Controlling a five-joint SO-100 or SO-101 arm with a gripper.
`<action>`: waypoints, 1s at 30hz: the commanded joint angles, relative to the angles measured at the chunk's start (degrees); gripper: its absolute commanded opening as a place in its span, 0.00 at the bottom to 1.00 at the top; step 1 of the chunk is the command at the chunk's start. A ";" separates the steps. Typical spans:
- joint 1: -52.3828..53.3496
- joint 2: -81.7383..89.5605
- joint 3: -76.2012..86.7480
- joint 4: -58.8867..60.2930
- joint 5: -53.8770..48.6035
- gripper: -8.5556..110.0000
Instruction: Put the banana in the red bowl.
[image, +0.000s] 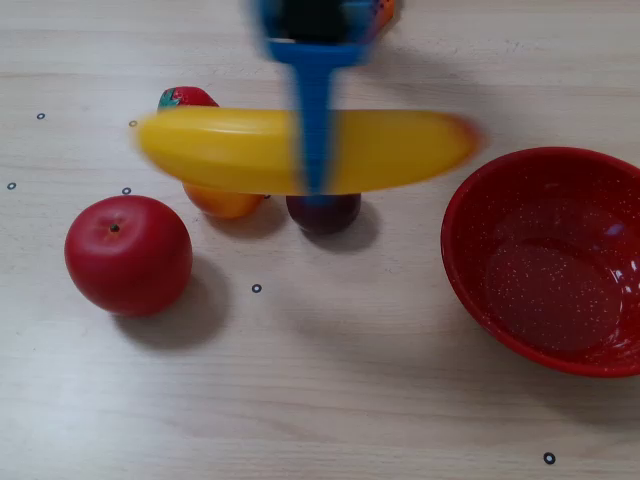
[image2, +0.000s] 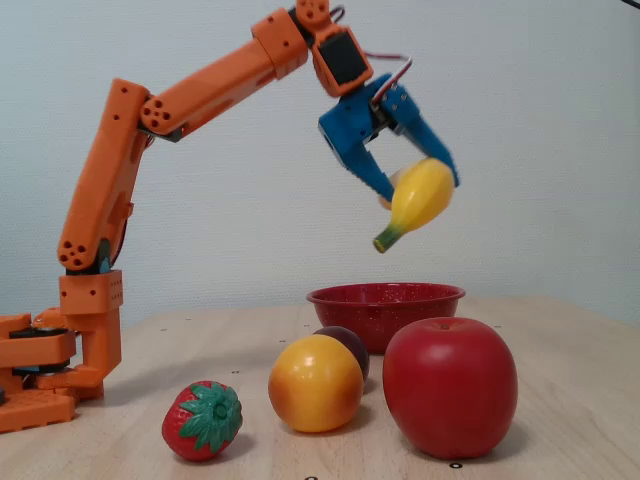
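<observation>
The yellow banana (image: 250, 150) hangs high in the air, held crosswise by my blue gripper (image: 316, 185), which is shut on its middle. In a fixed view from the side the banana (image2: 420, 195) points its green stem tip down and left, and the gripper (image2: 415, 190) clamps it well above the table. The red bowl (image: 470, 215) sits on the table at the right, with nothing in it. From the side the red bowl (image2: 385, 305) stands behind the fruit, roughly below the banana.
A red apple (image: 128, 254), an orange fruit (image: 225, 203), a dark plum (image: 323, 212) and a strawberry (image: 185, 97) lie on the wooden table left of the bowl. The orange arm (image2: 105, 190) rises from its base (image2: 40, 370) at the left.
</observation>
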 joint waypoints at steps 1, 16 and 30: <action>4.57 8.26 -3.08 -1.67 -2.46 0.07; 23.20 -0.35 -11.07 2.20 -9.05 0.07; 29.36 -12.48 -17.75 1.14 -8.00 0.07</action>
